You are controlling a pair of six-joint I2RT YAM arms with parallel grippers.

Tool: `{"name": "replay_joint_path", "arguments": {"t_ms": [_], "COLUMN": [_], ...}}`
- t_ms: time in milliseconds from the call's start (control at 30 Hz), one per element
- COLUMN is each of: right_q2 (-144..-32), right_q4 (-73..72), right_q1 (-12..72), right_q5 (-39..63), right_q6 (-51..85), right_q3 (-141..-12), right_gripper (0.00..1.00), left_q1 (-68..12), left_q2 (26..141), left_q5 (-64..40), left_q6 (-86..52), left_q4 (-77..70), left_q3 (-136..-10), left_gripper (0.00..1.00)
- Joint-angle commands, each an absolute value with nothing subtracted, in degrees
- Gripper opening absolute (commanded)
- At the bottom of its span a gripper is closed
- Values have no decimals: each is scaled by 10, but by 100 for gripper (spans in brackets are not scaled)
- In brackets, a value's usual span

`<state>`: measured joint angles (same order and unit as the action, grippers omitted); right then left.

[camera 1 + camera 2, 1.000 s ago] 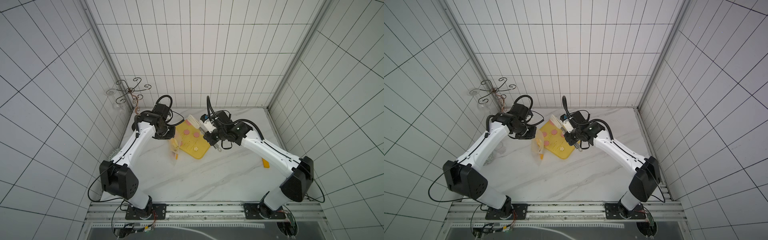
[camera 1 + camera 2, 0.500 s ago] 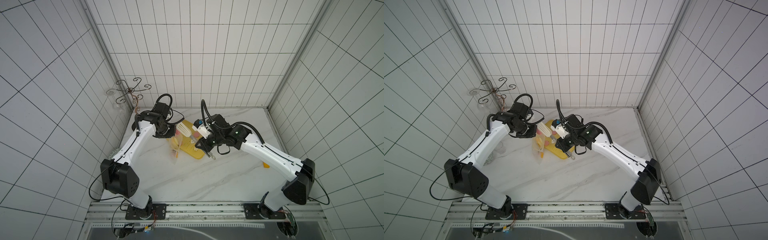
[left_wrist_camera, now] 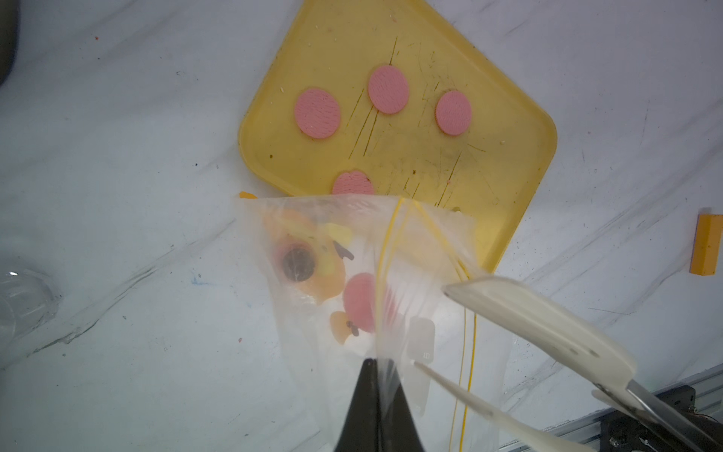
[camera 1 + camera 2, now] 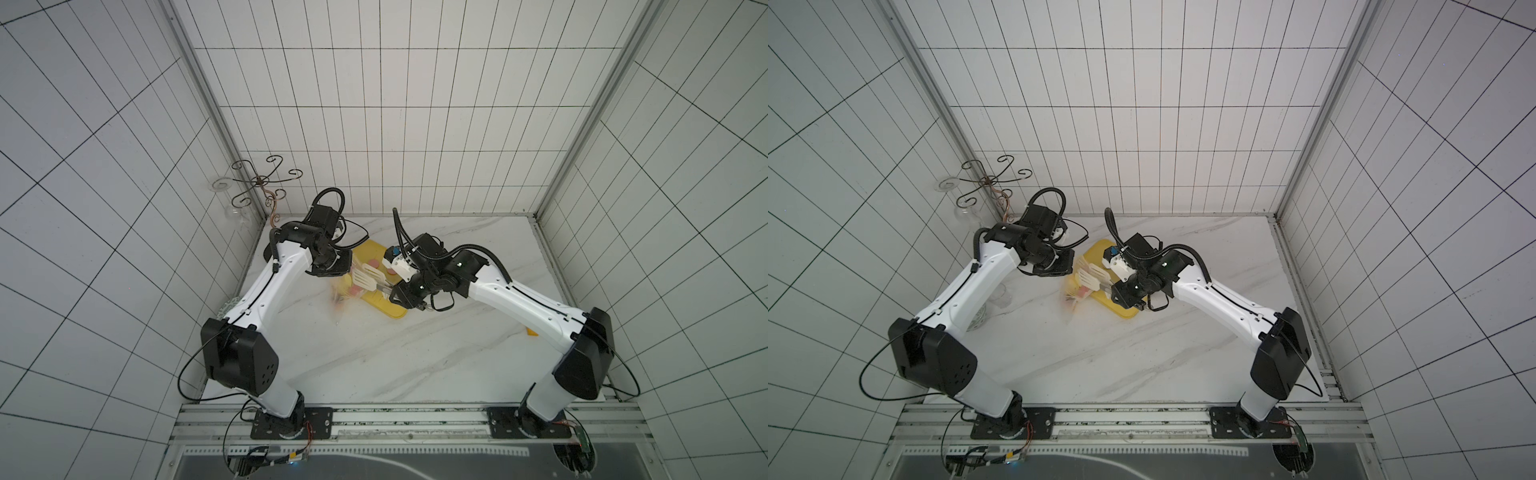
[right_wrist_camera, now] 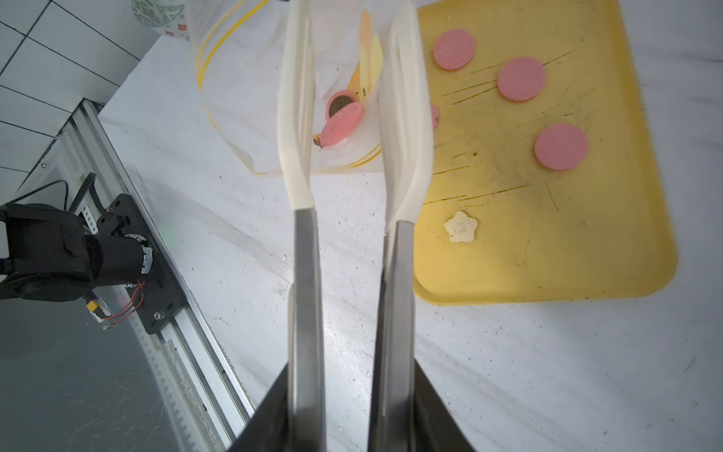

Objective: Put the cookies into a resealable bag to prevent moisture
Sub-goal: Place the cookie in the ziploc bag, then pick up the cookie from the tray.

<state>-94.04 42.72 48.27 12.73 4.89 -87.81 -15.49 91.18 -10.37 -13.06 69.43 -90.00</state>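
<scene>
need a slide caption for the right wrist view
Open tongs at the mouth of the bag, two cookies inside, more cookies on the yellow tray.

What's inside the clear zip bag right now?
In the small clear plastic zip bag: a pink round cookie and a dark brown round cookie. Its yellow cartoon print and the white-tipped metal tongs cover the rest.

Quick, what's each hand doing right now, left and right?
Left hand: closed, pinching the resealable bag.
Right hand: opening, with the tongs in it; their tips are apart and empty.
</scene>
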Motion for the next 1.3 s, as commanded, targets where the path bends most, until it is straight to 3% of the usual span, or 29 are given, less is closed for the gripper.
{"name": "replay_joint_path", "arguments": {"t_ms": [0, 200, 567, 933, 1267], "right_q2": [-895, -835, -798, -884, -952], "right_q4": [389, 392, 446, 346, 337], "right_q1": [474, 439, 438, 480, 479], "right_q5": [125, 97, -21, -86, -70], "right_q6": [51, 51, 10, 4, -17], "right_q3": [-895, -858, -703, -659, -689], "right_gripper": [43, 37, 45, 49, 49], "left_q1": [-153, -154, -153, -153, -153], "left_q2": [910, 917, 920, 914, 914], "left_q5": [-102, -90, -80, -78, -82], "left_q6": [-131, -126, -124, -122, -119], "left_q4": [690, 688, 686, 692, 692], "left_q3": [-911, -906, -907, -906, -901], "left_gripper": [0, 0, 0, 0, 0]}}
